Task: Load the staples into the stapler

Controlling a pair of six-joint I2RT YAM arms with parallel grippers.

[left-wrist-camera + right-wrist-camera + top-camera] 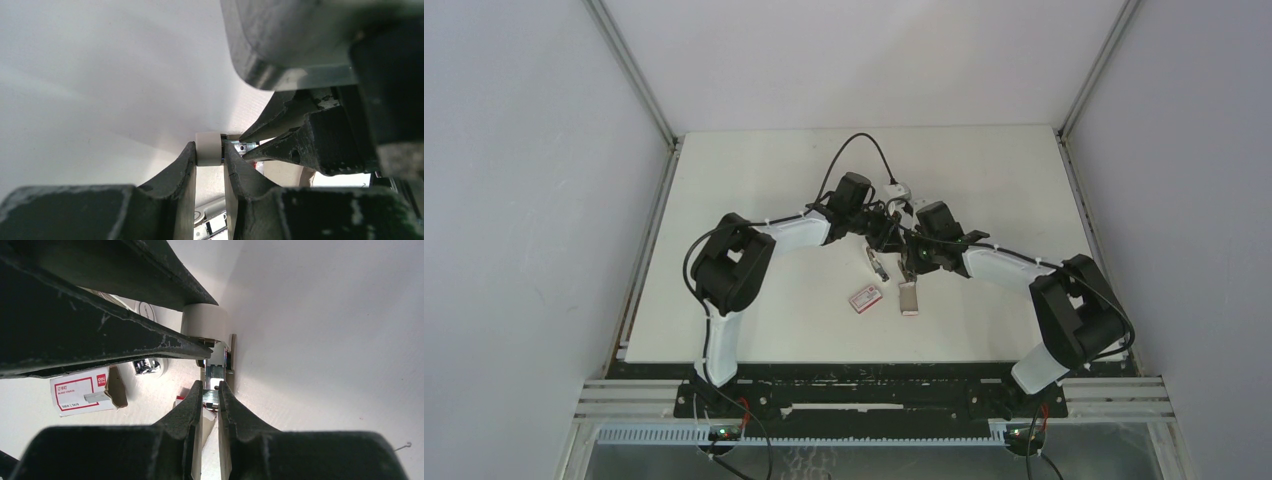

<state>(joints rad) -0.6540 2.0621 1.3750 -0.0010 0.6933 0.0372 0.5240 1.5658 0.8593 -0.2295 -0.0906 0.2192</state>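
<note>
The small white stapler (208,148) is off the table, with my left gripper (208,152) shut on its white end. Its grey metal channel (216,371) lies open toward my right gripper (210,388). That gripper is shut on a short silvery strip of staples (210,397), whose front end is at the mouth of the channel. In the top view both grippers meet over the middle of the table, the left gripper (881,226) and the right gripper (902,243) tip to tip. The flat grey staple tray (909,298) lies just in front of them.
The red-and-white box sleeve (864,298) lies left of the tray, its flap open (80,390). A black cable (856,150) loops over the far part of the white table (724,310). A thin loose wire bit (402,446) lies on the table at the right.
</note>
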